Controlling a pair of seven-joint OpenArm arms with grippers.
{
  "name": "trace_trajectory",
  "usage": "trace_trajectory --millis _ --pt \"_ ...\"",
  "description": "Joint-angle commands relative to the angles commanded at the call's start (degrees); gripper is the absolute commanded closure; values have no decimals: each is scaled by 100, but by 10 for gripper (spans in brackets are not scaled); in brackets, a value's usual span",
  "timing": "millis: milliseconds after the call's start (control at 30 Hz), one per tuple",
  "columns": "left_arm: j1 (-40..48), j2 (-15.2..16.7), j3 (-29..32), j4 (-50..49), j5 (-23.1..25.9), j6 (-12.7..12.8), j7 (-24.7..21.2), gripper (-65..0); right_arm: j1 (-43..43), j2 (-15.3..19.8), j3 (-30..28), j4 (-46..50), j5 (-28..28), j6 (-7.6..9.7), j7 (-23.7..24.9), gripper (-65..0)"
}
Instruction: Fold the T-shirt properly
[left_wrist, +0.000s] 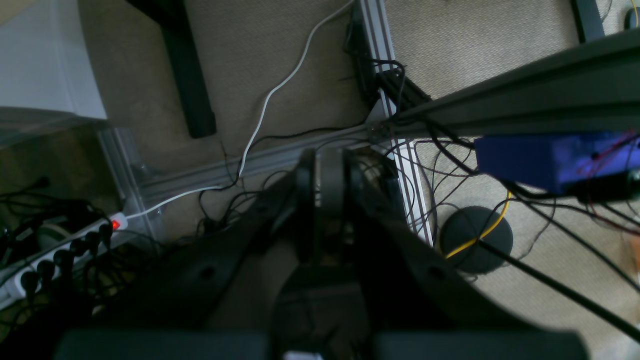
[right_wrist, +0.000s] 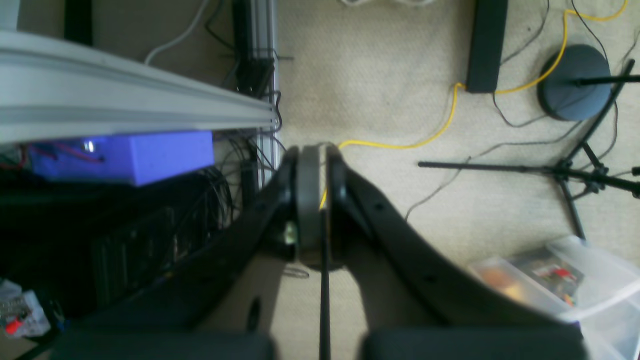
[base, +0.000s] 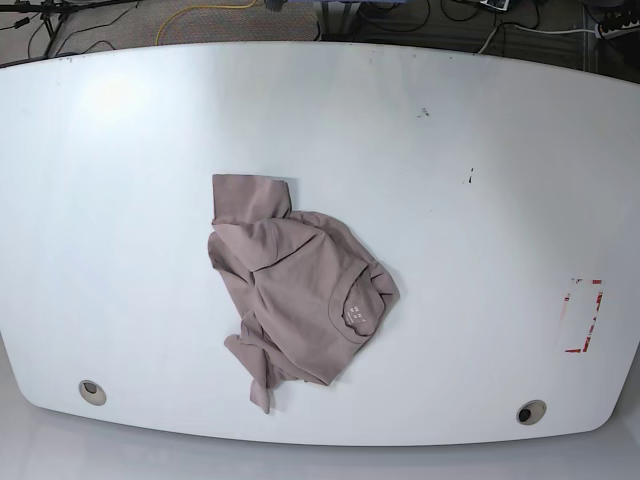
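The T-shirt (base: 295, 285) lies crumpled on the white table (base: 480, 200), left of centre in the base view. It is mauve-brown, with its ribbed collar (base: 352, 300) and small white neck print facing right. One sleeve sticks out at the upper left and a bunched part trails toward the front edge. Neither arm shows in the base view. My left gripper (left_wrist: 324, 160) is shut and empty, off the table over the carpeted floor. My right gripper (right_wrist: 314, 152) is also shut and empty over the floor.
A red marking (base: 583, 315) sits at the table's right. Two round holes (base: 92, 392) (base: 530, 411) lie near the front edge. Below the wrists are cables, a power strip (left_wrist: 60, 255), a blue box (left_wrist: 545, 160), aluminium frame rails (right_wrist: 125, 105) and a plastic bin (right_wrist: 565, 285).
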Motion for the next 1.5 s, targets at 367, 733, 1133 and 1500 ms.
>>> trace_trajectory --millis 367,733,1133,1500 --pt "24 27 -280 177 -172 -18 155 -2 -107 23 78 92 -6 -17 62 -20" --pt "-61 52 -275 384 -593 16 404 -6 -137 -37 65 249 -1 -20 46 -19" --pt "-292 51 -199 607 -932 -23 439 -7 158 -199 80 250 -18 -18 62 -18" --pt "-382 5 -171 433 -760 -29 302 -7 260 -184 81 206 100 -38 97 -17"
